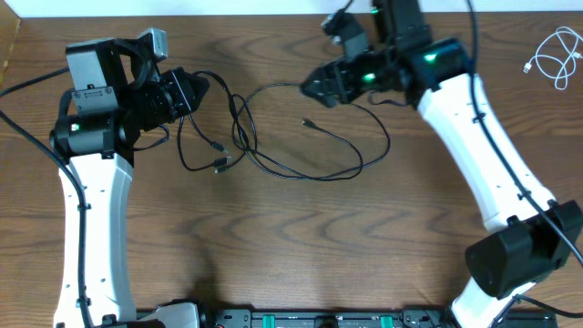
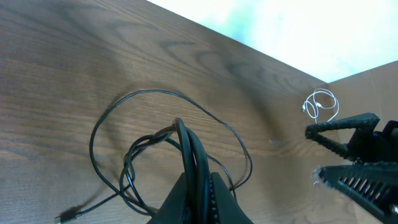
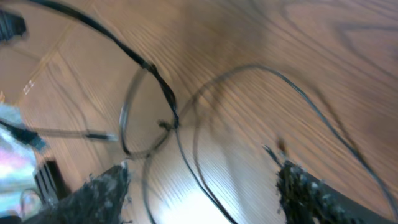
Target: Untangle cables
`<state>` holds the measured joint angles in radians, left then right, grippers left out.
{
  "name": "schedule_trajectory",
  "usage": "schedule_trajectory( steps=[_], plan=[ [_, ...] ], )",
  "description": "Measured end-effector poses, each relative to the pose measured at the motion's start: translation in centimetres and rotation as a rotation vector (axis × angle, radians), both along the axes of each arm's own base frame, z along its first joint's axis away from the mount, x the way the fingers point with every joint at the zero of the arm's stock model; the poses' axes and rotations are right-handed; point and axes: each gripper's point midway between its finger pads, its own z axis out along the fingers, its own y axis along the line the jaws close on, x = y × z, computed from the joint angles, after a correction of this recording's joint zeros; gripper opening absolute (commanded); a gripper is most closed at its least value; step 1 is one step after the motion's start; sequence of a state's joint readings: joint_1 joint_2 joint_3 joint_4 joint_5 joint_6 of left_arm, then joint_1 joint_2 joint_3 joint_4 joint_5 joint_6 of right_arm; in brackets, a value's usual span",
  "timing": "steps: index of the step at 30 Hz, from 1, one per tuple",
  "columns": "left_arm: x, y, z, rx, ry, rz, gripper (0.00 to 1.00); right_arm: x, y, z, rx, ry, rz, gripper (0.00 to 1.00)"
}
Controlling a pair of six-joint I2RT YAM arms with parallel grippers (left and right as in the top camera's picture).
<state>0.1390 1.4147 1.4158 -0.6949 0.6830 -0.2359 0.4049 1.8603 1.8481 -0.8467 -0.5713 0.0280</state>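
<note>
The left gripper was clamped tight on the black cable, whose tangled loops lay on the table just beyond its fingertips. The right gripper stood wide, its fingers gripping nothing, cable loops lying beneath the gap. The white cable lay coiled well apart from both.

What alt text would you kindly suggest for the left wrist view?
The left tool is shut on the black cable, whose loops sprawl over the wooden table. Farther off are a coiled white cable and the right tool, open.
</note>
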Motion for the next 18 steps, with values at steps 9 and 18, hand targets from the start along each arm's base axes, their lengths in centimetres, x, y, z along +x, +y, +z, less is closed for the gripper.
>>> schedule_trajectory(
  steps=[9, 18],
  plan=[
    [0.0, 0.0, 0.0, 0.000, 0.001, 0.000, 0.07, -0.2, 6.5, -3.9, 0.025, 0.079, 0.011, 0.77],
    [0.0, 0.0, 0.0, 0.000, 0.002, 0.000, 0.07, -1.6, 11.3, -7.6, 0.023, 0.121, 0.065, 0.71]
  ],
)
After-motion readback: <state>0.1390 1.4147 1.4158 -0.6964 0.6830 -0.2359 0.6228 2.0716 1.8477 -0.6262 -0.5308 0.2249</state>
